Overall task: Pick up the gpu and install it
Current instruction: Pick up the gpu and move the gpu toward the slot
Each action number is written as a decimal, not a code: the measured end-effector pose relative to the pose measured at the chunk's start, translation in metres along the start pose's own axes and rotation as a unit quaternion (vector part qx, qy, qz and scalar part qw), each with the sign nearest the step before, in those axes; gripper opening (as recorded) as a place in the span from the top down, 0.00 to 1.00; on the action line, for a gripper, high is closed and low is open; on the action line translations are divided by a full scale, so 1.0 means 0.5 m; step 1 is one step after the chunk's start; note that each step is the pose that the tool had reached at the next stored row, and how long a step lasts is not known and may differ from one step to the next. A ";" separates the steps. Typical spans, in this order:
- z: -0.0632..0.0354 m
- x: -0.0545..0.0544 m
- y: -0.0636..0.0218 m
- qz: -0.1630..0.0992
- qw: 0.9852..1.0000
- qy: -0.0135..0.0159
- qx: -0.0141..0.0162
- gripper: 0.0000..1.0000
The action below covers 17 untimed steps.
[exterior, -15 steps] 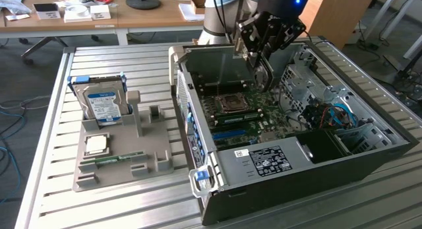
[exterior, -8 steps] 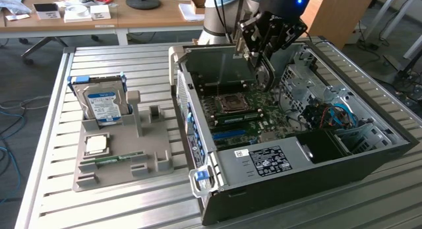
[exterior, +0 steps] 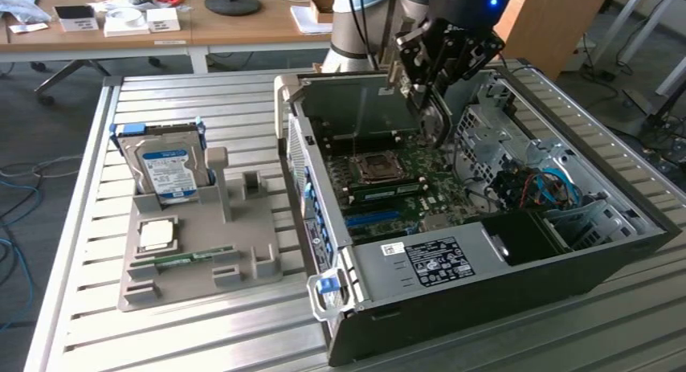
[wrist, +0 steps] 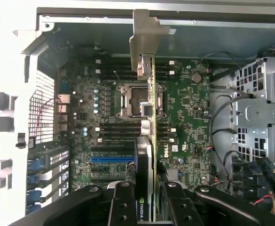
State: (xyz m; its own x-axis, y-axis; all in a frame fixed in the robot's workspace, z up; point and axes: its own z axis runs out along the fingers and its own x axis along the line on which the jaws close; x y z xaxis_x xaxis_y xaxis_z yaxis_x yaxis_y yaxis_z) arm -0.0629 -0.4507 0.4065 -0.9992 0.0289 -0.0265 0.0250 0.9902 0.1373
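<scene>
My gripper [exterior: 426, 81] hangs over the open computer case [exterior: 600, 251] and is shut on the gpu [exterior: 433, 115], which it holds on edge above the motherboard [exterior: 418, 175]. In the wrist view the gpu [wrist: 146, 141] appears edge-on as a thin dark card. Its silver bracket [wrist: 144, 33] points at the case's rear wall. The black fingers [wrist: 123, 202] of the gripper [wrist: 149, 207] clamp it from both sides. Beneath it lie the green motherboard [wrist: 184, 108] and the CPU socket [wrist: 128, 96]. The card floats above the board, apart from the slots.
A grey fixture [exterior: 198, 243] at the exterior view's left holds a hard drive with a blue-white label [exterior: 166, 167], a RAM stick [exterior: 182, 258] and a square chip [exterior: 157, 234]. Inside the case are the power supply [exterior: 429, 259], loose cables [exterior: 547, 187] and a metal drive cage [wrist: 264, 113].
</scene>
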 end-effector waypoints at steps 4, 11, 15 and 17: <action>0.001 -0.021 0.001 0.000 1.000 0.000 0.000 0.73; 0.002 -0.061 0.001 0.000 1.000 0.000 0.000 0.73; 0.003 -0.084 0.002 0.000 1.000 0.000 0.000 0.73; 0.003 -0.096 0.002 0.000 1.000 0.000 0.000 0.73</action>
State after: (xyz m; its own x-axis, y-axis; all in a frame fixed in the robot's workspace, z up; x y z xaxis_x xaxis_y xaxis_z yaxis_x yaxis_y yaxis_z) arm -0.0147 -0.4507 0.4065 -0.9992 0.0289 -0.0266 0.0250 0.9902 0.1374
